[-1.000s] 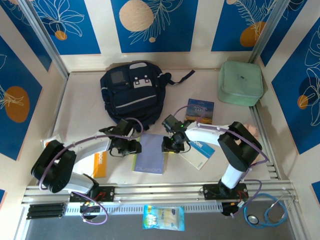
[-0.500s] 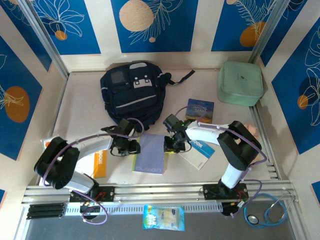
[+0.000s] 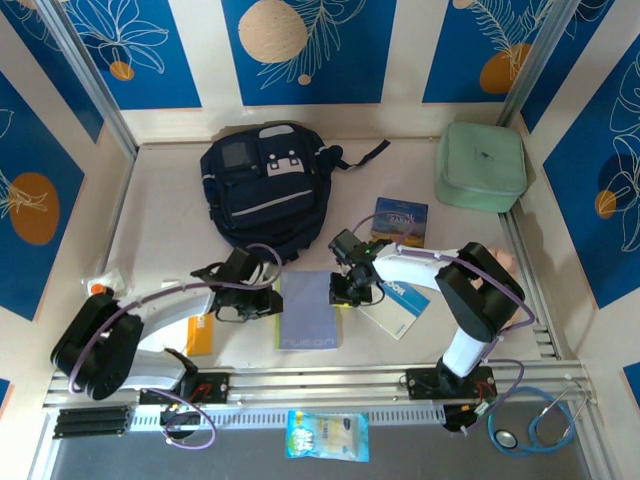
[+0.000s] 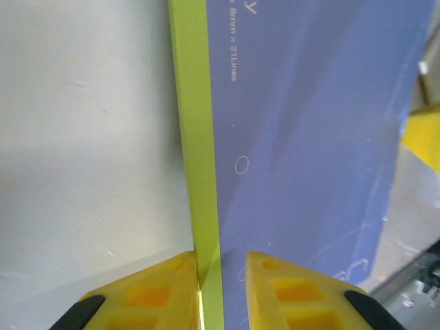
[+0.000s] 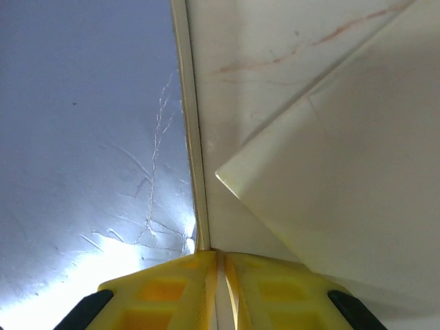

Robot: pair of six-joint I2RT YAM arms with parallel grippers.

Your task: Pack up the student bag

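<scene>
Top external view, nearest edge first: a blue-and-yellow snack packet (image 3: 327,435) lies on the front strip, and a stethoscope (image 3: 535,425) sits at the right corner. Past the arm bases, a lavender notebook (image 3: 308,310) lies flat on the bench (image 3: 170,220) between the two hands. The left hand (image 3: 264,300) is pinched onto its left edge; the left wrist view shows the yellow fingers (image 4: 158,289) narrowed on either side of the notebook's lime-green spine. The right hand (image 3: 343,293) is clamped on the opposite edge; in the right wrist view its fingers (image 5: 165,289) nearly meet over the thin page edge.

An orange-and-white book (image 3: 200,325) lies partly under the left arm, and a blue-and-white book (image 3: 400,300) lies just right of the right hand. Farther back sits a small book with a landscape cover (image 3: 400,218). At the rear, the student bag (image 3: 265,190) lies flat, pocket side up, left of centre, just beyond the left hand. A pale green case (image 3: 480,165) fills the back right corner.
</scene>
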